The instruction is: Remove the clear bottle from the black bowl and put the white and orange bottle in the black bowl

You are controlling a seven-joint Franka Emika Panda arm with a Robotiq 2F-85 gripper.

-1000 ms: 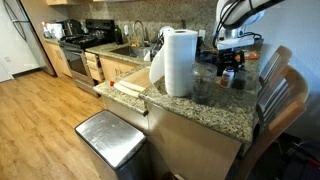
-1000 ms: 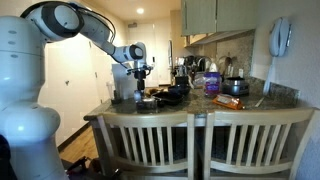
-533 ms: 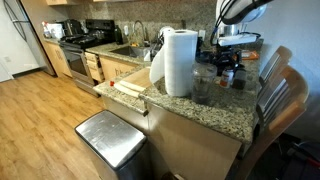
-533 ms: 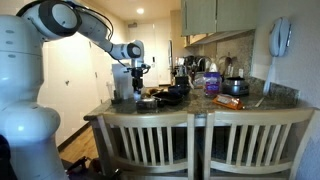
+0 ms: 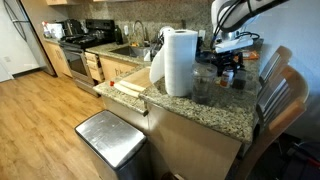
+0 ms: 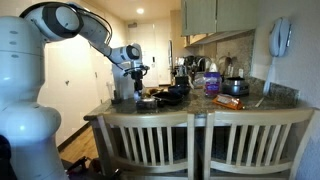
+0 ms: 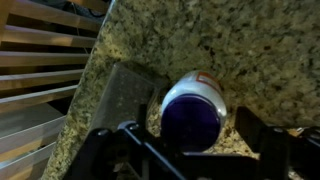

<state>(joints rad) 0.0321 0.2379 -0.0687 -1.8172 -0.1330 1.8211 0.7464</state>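
Orange shows only as a sliver behind the white rim of the tiny white and orange bottle [image 7: 194, 110], seen from above in the wrist view. Its round top looks dark bluish (it sits in the pincer's shadow). The bottle stands on the speckled granite countertop [image 7: 250, 40], close to the counter's edge, and beyond that edge run pale wooden chair slats [image 7: 40, 60]. The black two-fingered Robotiq gripper [image 7: 192, 126] straddles the bottle with its jaws spread wide, one finger close on each side. Whether the pads touch the bottle I cannot tell. In both exterior views the gripper [image 5: 229, 68] [image 6: 138, 86] hangs low over the counter, near the tall white paper-towel roll [image 5: 180, 62]. The bottle is small but visible in the first exterior view.
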